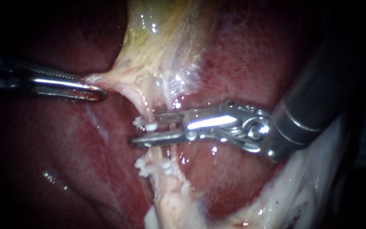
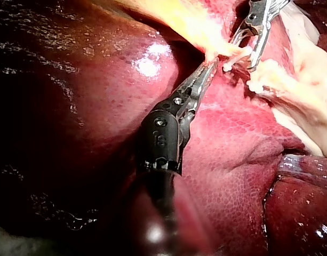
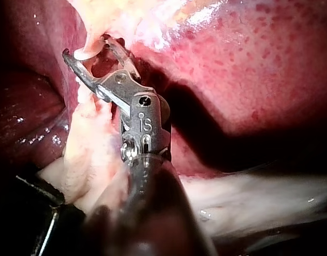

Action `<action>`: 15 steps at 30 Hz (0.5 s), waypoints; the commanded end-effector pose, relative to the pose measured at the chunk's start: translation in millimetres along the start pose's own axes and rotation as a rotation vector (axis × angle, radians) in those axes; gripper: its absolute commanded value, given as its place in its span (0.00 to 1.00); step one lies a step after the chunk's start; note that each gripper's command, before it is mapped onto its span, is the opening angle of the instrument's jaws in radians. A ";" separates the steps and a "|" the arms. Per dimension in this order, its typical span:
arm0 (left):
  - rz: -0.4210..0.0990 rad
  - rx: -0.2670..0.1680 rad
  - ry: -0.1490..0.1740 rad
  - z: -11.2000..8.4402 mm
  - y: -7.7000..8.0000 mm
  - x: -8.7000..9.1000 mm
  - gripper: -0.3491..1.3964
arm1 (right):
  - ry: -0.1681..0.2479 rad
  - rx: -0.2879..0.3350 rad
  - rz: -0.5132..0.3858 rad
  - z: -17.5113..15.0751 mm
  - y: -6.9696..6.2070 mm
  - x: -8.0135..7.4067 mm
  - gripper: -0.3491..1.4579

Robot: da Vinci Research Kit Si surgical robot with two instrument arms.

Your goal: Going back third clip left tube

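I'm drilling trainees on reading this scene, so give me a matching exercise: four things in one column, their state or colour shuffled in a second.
Column one:
1 left instrument
2 right instrument
3 clips
4 liver

Column two:
A white, on the tube
B dark red
C jaws shut on the gallbladder
D jaws open, astride the tube

Pairs: 1-C, 2-D, 3-A, 4-B.

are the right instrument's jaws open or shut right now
Open: a clear gap shows between the jaws of the right instrument, which straddle the tube near a white clip without closing on it.
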 end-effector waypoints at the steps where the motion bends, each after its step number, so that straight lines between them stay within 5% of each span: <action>1: 0.000 0.000 0.000 0.0 0.0 0.0 0.00 | -0.002 0.003 0.001 -0.4 0.0 0.0 0.46; 15: 0.000 0.000 0.000 0.0 0.0 0.0 0.00 | -0.004 0.008 0.003 -1.0 0.0 0.1 0.46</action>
